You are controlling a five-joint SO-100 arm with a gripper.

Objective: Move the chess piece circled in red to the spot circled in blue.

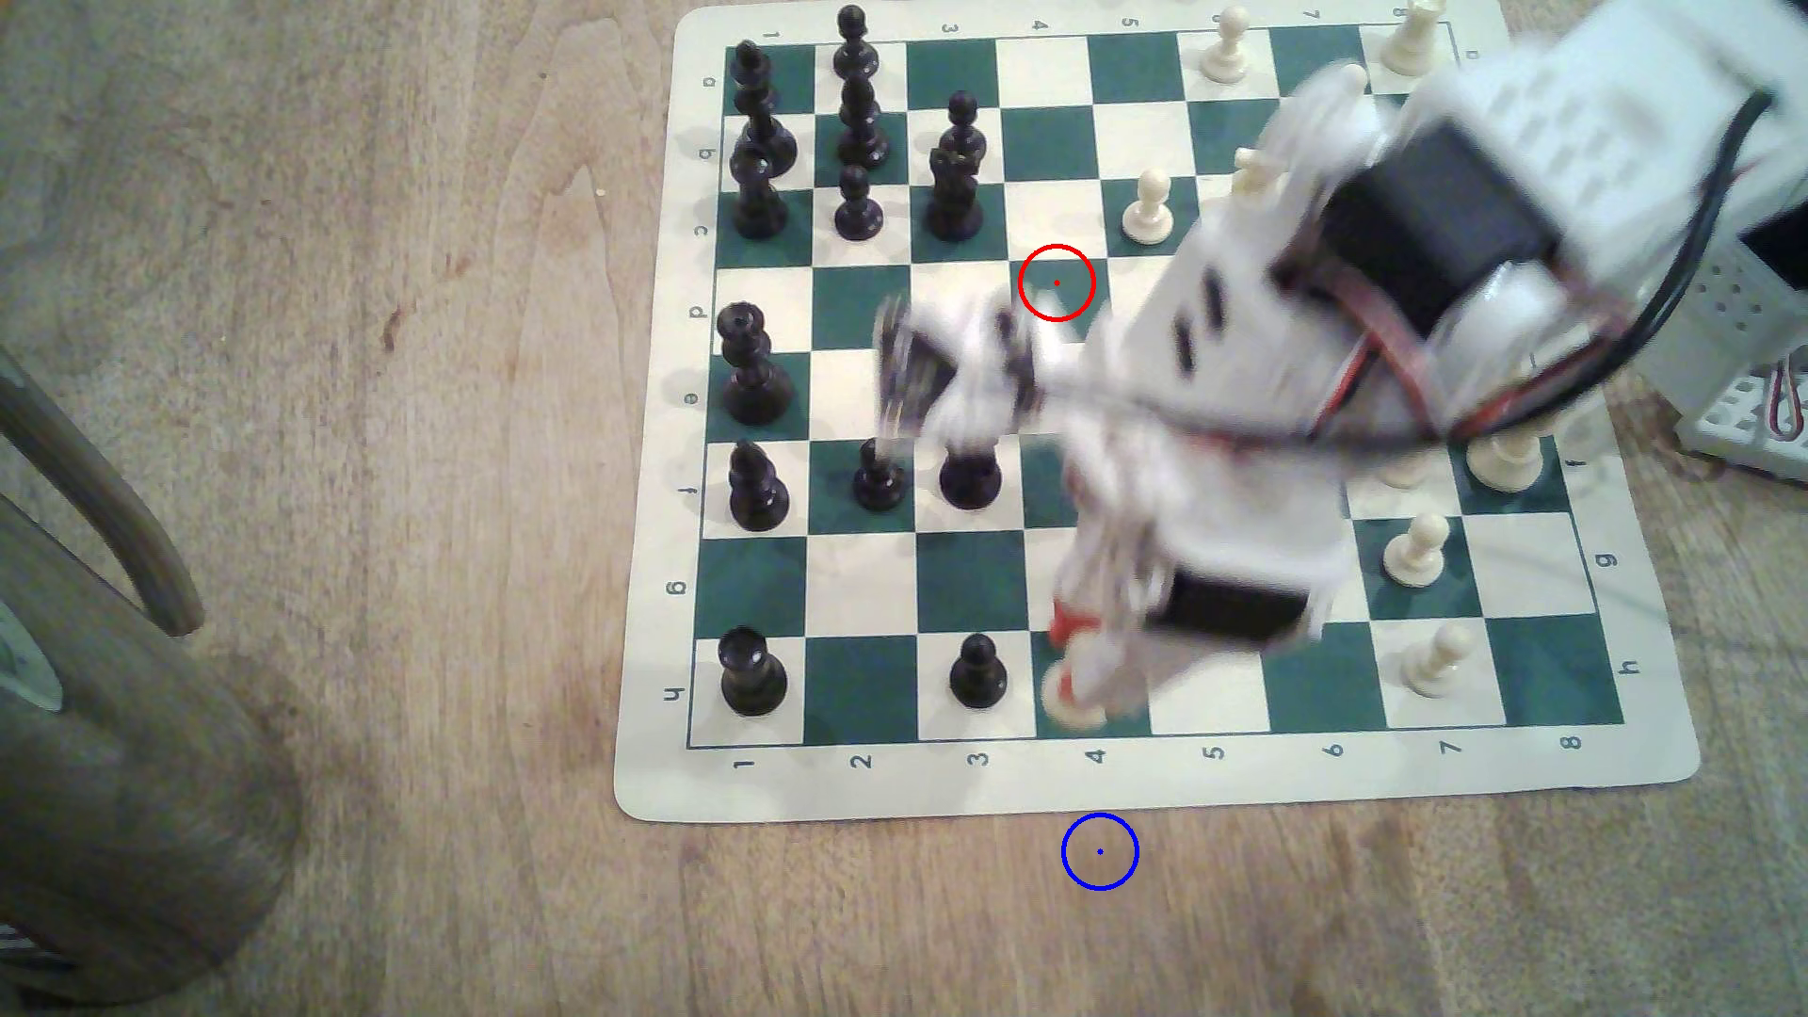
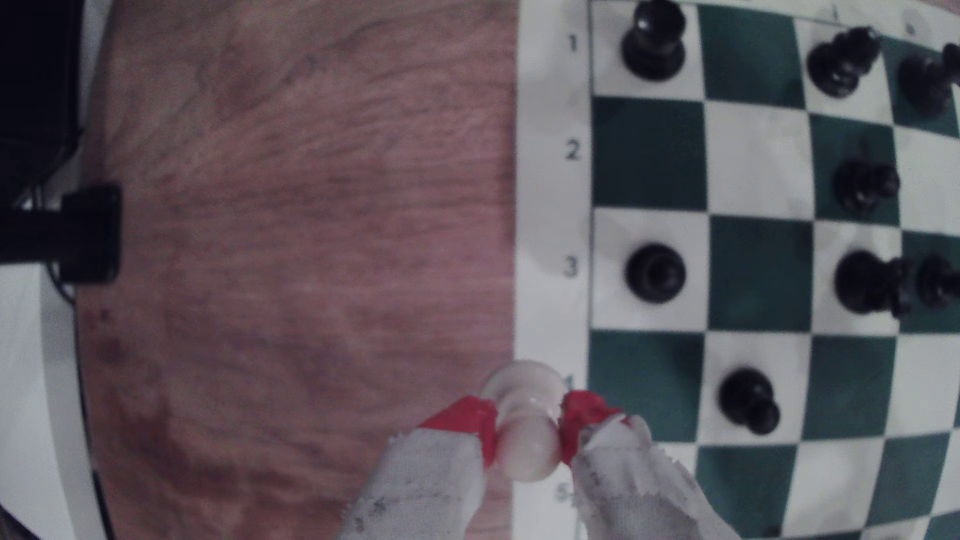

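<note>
The chess piece, a small cream-white pawn (image 2: 524, 415), is pinched at its neck between my red-tipped fingers (image 2: 467, 420). In the exterior view the pawn (image 1: 1071, 699) hangs blurred over the board's near row by file 4, with my gripper (image 1: 1071, 655) shut on it. The red ring (image 1: 1056, 283) sits over a green square with no piece on it. The spot circled in blue (image 1: 1100, 852) is bare wood just off the board's near edge (image 1: 1154, 782), a short way from the pawn. In the wrist view the pawn hovers over the board's white margin (image 2: 550, 207).
A black pawn (image 1: 978, 673) stands one square to the exterior view's left of the held pawn. More black pieces crowd the board's left files and cream pieces (image 1: 1416, 552) its right. A brown rounded object (image 1: 117, 782) fills the lower left. My arm (image 1: 1370, 293) spans the board.
</note>
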